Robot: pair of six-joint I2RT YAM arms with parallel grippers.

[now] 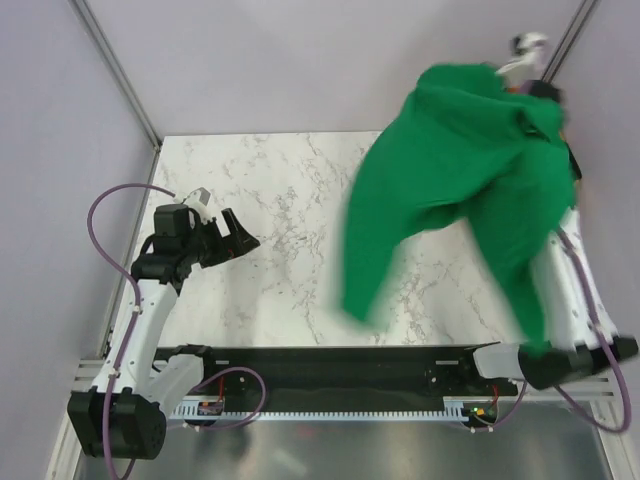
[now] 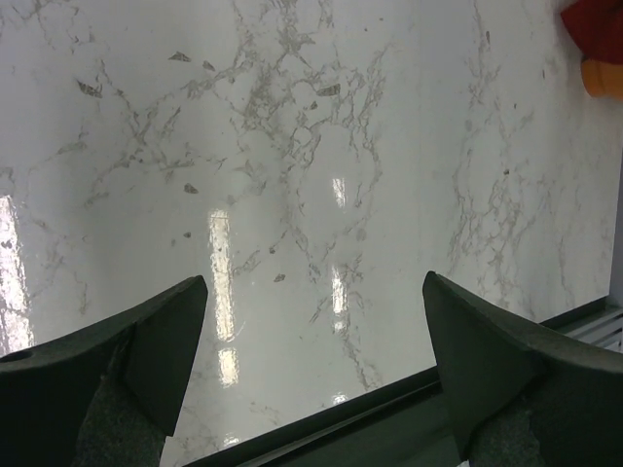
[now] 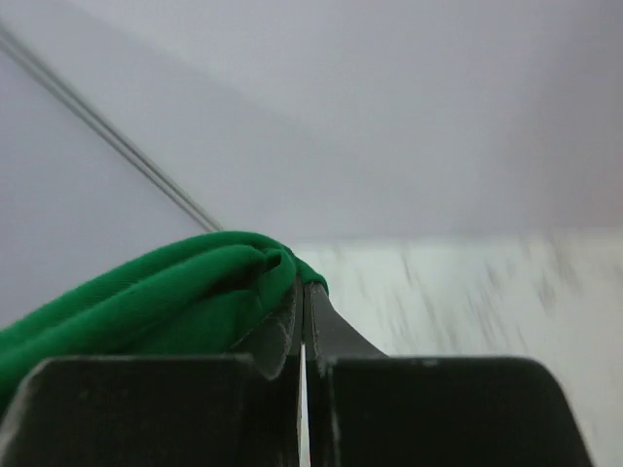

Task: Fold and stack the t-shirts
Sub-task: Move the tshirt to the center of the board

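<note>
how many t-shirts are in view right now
1 for sure: the green t-shirt, held up at far right by the right gripper. A red patch above an orange rim in the left wrist view's corner may be another; more may be hidden.

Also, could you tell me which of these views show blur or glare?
Top external: the green t-shirt is motion-blurred at its hanging edges. Left wrist: glare streaks on the marble table. Right wrist: the table behind is smeared.
</note>
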